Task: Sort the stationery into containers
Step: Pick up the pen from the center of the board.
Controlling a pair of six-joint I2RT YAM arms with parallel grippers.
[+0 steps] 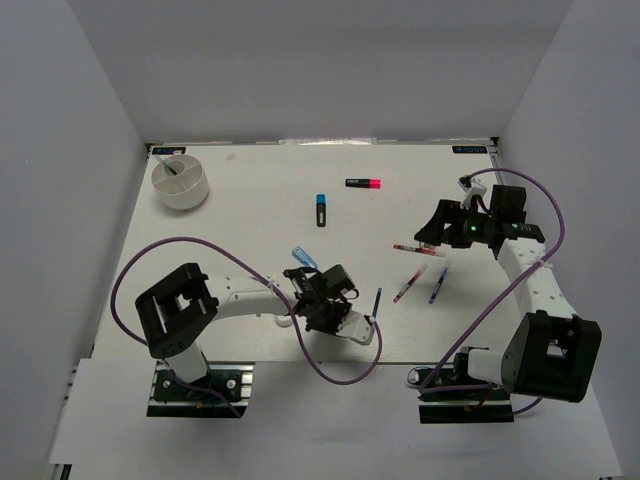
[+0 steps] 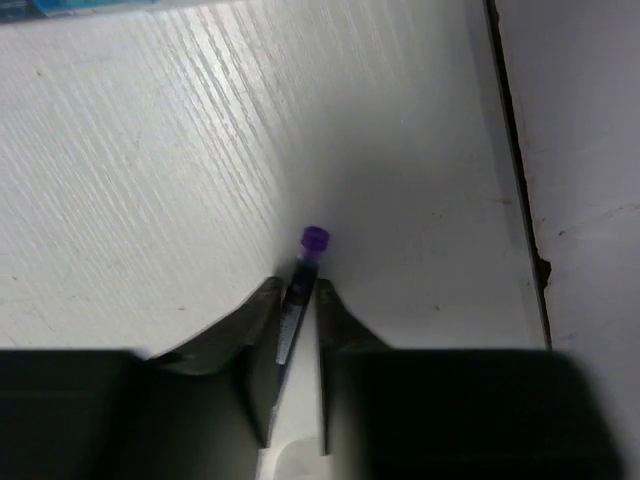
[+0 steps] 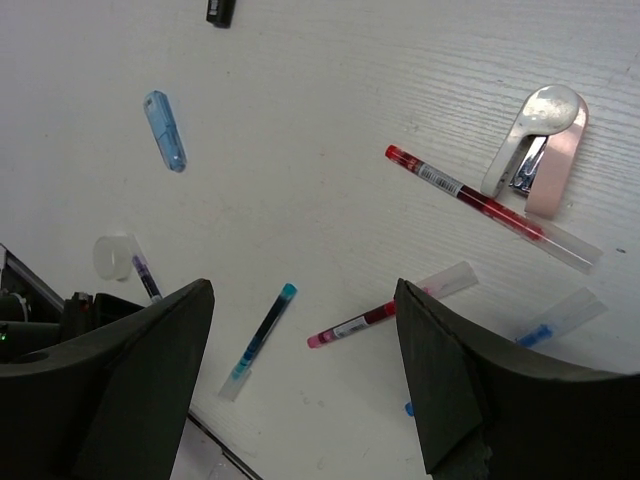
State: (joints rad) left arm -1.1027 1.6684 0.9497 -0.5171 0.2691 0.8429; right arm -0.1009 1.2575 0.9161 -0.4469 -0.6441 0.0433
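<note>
Pen (image 2: 300,280) lies between fingers (image 2: 338,325) of left gripper (image 2: 298,290), purple tip protruding

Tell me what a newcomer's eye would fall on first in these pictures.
The left gripper, low at the near middle, has its jaws close around a thin dark pen with a purple cap. To the right, two thin red pens and a thin teal pen lie scattered under the wide-open right gripper. A short white round plastic tub sits at the far left corner.
</note>
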